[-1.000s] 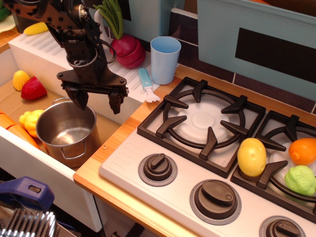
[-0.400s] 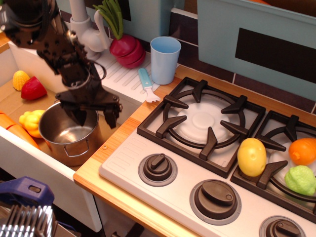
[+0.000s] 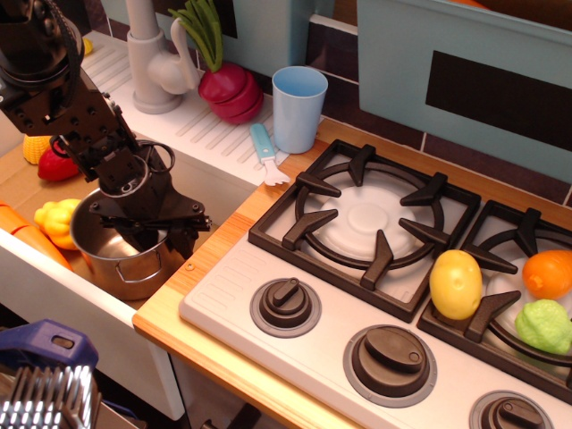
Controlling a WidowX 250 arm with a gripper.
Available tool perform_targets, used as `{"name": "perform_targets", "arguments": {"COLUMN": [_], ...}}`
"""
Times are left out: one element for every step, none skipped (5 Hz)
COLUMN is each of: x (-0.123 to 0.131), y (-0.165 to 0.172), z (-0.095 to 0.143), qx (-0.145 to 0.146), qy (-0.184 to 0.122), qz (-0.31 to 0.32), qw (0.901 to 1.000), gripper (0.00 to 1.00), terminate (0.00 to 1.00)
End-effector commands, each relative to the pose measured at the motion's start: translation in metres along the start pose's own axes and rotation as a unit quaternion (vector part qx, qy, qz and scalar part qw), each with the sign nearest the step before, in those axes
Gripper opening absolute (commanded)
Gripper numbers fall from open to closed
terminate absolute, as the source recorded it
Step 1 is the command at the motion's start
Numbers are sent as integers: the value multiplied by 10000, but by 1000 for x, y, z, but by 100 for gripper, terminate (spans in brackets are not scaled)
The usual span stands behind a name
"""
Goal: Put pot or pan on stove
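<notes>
The small shiny steel pot point(image 3: 114, 261) stands in the sink point(image 3: 54, 286) at the lower left, a wire loop handle facing front. My black gripper point(image 3: 164, 239) is lowered onto the pot's right side. Its jaws are open and straddle the rim, one finger inside the pot and one outside by the sink wall. The arm hides much of the pot's opening. The stove point(image 3: 295, 268) is to the right, with black grates; its left burner point(image 3: 365, 217) is bare.
A light blue cup point(image 3: 298, 107) and a blue-handled fork point(image 3: 265, 154) lie behind the stove's left corner. A faucet point(image 3: 152, 63) and radish point(image 3: 231, 89) stand at the back. Toy foods lie in the sink point(image 3: 55, 219) and on the right burner point(image 3: 456, 284).
My gripper has come down and slightly left from above the pot, so its fingers now reach around the pot's right rim. The pot has barely moved.
</notes>
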State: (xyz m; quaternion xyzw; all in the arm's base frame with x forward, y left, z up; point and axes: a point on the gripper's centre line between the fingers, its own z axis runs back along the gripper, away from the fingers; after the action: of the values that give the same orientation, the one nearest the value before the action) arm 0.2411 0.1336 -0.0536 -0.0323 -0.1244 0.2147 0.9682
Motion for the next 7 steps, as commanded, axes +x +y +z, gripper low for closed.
{"name": "perform_targets", "arguments": {"x": [13,29,43,46,37,25,19], "y": [-7,-30,-56,-85,-128,-169,-202], "z": [29,74,120,160,169,167,164], "qx": [187,454,634,557,465,223,44], "qy": [-145,-114,-219,-343,-633,-771,-904], "qz": [-393,-1205,-1920,-2378,-2491,-2480,-2170], "qw": [9989,9916,9791,9691,9653,9654,9720], "gripper": [0,0,0,0,0,0,0], "terminate": [0,0,0,0,0,0,0]}}
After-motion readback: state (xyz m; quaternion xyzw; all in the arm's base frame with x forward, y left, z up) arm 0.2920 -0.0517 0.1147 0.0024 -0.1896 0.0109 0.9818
